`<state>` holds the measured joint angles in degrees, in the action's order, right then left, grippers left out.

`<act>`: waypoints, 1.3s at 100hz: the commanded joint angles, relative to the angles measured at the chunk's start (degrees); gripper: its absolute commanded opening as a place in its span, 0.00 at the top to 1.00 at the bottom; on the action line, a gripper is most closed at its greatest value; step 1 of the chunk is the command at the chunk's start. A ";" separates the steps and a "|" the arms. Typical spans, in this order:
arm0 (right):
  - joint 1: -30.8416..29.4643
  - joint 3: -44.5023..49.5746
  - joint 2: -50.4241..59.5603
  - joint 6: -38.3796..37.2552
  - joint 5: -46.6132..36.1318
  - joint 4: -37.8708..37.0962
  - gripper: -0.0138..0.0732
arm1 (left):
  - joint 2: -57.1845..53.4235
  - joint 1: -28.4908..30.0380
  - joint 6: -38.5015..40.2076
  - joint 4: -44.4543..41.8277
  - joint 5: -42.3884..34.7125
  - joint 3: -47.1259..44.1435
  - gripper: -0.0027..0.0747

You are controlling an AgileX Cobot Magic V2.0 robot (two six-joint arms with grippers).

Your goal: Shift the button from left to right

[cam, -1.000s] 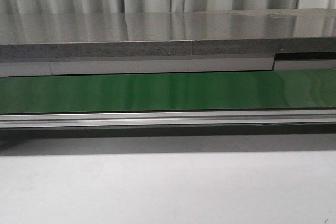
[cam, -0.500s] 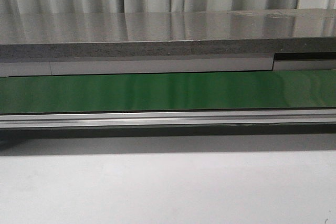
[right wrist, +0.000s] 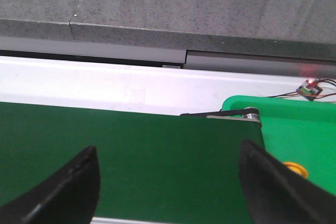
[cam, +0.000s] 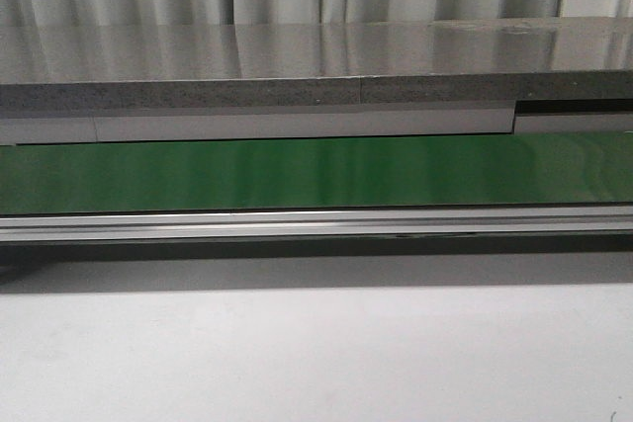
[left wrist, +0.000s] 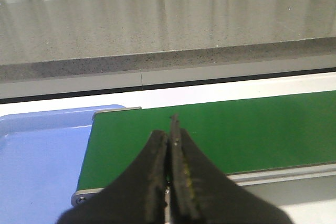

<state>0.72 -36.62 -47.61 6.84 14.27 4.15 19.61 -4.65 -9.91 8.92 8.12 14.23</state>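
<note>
A dark green belt (cam: 316,173), a speckled grey counter (cam: 297,66), a light blue tray (left wrist: 37,156), a bright green tray (right wrist: 299,129).

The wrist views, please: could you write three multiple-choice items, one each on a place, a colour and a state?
1. Where is the blue tray? A) at the green belt's end B) on the belt's middle C) in a gripper
2. What colour is the second tray, in the right wrist view? A) red B) green C) white
3. How is the left gripper? A) wide open B) holding something C) shut, empty
Key: 1A, it adjoins the belt's end; 2B, plainly green; 3C, fingers pressed together.
</note>
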 commanded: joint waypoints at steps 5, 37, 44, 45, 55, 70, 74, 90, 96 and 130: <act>0.06 4.06 10.22 -0.02 -4.92 0.53 0.21 | 0.24 -0.47 -0.13 0.61 -4.83 1.51 0.99; 0.00 11.16 30.22 -0.02 -0.76 1.00 0.21 | 0.24 -0.47 -0.13 0.61 -4.83 1.51 0.99; 0.00 11.58 32.48 -0.02 1.55 1.00 0.25 | 0.24 -0.47 -0.13 0.61 -4.83 1.51 0.99; 0.00 11.61 32.79 -0.02 1.86 1.00 0.25 | 0.24 -0.47 -0.13 0.61 -4.83 1.51 0.99; 0.00 11.72 33.65 -0.02 3.99 1.00 0.36 | 0.24 -0.47 -0.13 0.61 -4.83 1.51 0.99; 0.00 11.72 33.65 -0.02 4.37 1.00 0.59 | 0.24 -0.47 -0.13 0.61 -4.83 1.51 0.99; 0.00 11.72 33.65 -0.02 4.31 1.00 0.66 | 0.24 -0.47 -0.13 0.61 -4.83 1.51 0.99; 0.00 11.72 33.65 -0.02 4.36 1.00 0.90 | 0.24 -0.47 -0.13 0.61 -4.83 1.51 0.99; 0.00 11.72 33.65 -0.02 4.36 1.00 0.92 | 0.24 -0.47 -0.13 0.61 -4.83 1.51 0.99; 0.00 11.72 33.65 -0.02 4.41 1.00 0.92 | 0.24 -0.47 -0.13 0.61 -4.83 1.51 0.99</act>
<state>0.77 -23.55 -13.45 6.73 22.60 4.90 19.61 -4.65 -9.91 8.92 8.12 14.23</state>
